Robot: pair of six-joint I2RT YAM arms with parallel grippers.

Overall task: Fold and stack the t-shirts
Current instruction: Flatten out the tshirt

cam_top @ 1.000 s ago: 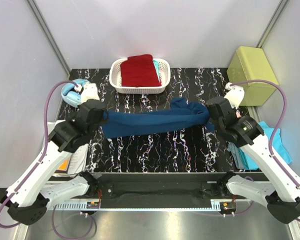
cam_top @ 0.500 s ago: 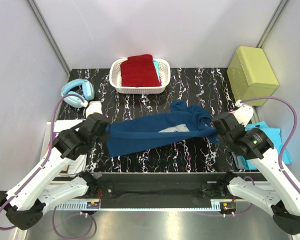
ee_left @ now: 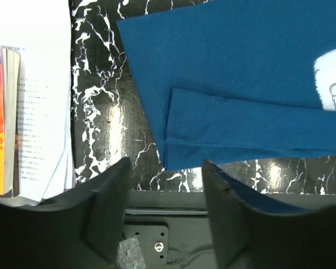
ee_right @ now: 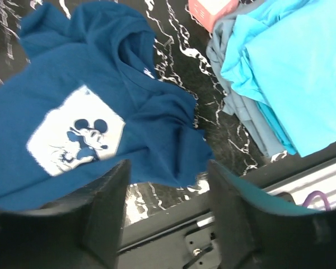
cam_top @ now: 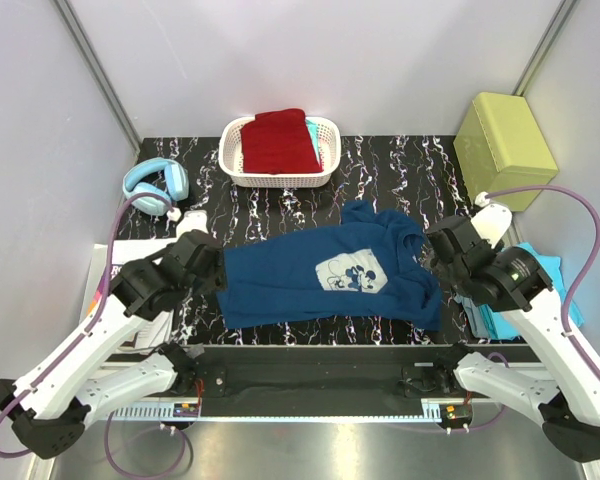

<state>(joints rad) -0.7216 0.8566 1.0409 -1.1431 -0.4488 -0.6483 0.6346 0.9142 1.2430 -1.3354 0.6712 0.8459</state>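
Navy t-shirt (cam_top: 280,275) with a white cartoon-mouse print lies rumpled, its near side folded over, on the desk (cam_top: 400,165) between both pairs of jaws. Left jaws and right jaws stand spread, empty, cloth edges just ahead.

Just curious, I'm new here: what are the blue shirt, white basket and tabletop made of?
Blue shirt: soft matte cloth, likely cotton; it wrinkles. White basket: probably plastic, slotted walls. Tabletop: glossy black marble look, maybe printed; glints show.
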